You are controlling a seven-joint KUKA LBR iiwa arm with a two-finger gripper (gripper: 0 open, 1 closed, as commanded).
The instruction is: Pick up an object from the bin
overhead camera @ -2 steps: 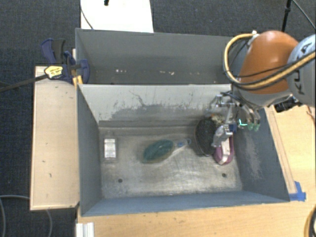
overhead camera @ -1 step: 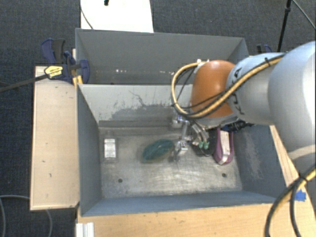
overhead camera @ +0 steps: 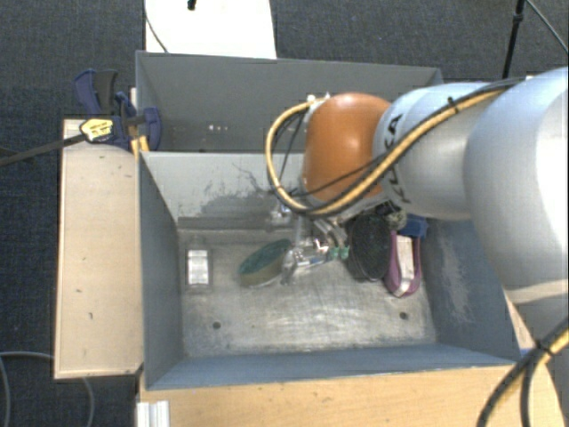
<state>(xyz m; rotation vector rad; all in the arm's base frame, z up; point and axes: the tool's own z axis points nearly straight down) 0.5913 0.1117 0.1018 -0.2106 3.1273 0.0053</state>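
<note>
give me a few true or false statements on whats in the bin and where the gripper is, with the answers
1. A small silvery block lies on the left of the bin floor, apart from the other things. True.
2. The gripper is at the right end of a green oval thing near the middle of the floor. True.
3. Everything to the right of the gripper is green. False: a black thing and a purple and white thing lie there, side by side.
4. The gripper hangs over the silvery block. False: it is well to the block's right, by the green oval thing.
</note>
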